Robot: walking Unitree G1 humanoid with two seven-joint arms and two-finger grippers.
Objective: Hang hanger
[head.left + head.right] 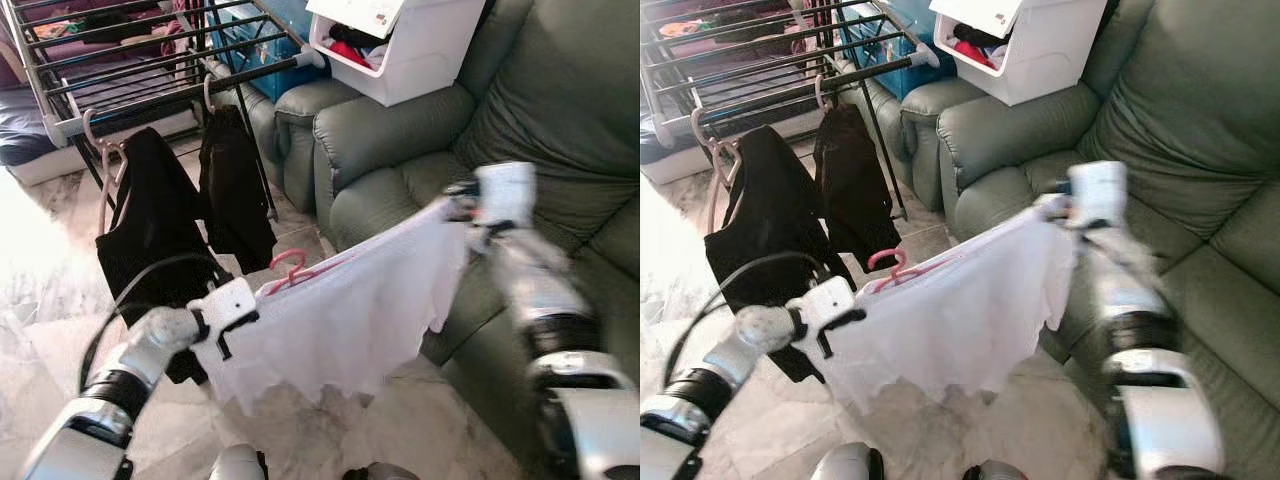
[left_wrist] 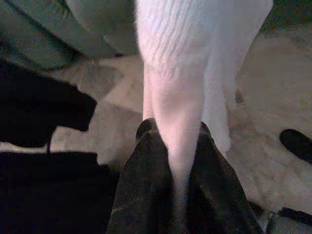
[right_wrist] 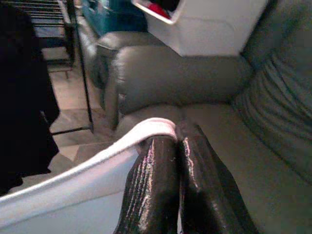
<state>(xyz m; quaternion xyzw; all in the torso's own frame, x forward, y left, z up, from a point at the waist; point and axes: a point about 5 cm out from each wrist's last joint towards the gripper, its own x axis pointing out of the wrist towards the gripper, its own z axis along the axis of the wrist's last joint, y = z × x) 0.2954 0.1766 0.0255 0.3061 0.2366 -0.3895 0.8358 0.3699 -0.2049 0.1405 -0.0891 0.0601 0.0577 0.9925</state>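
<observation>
Hanger (image 1: pixel 290 268) under white garment (image 1: pixel 345 310), stretched between left pincer (image 1: pixel 222 335), right pincer (image 1: pixel 462 208).

A green sofa (image 1: pixel 560 110) fills the right side. A white bin (image 1: pixel 400 45) holding clothes rests on the sofa's armrest. Left of the sofa stands a drying rack (image 1: pixel 130 60), with two black garments (image 1: pixel 150 215) hanging from it.
</observation>
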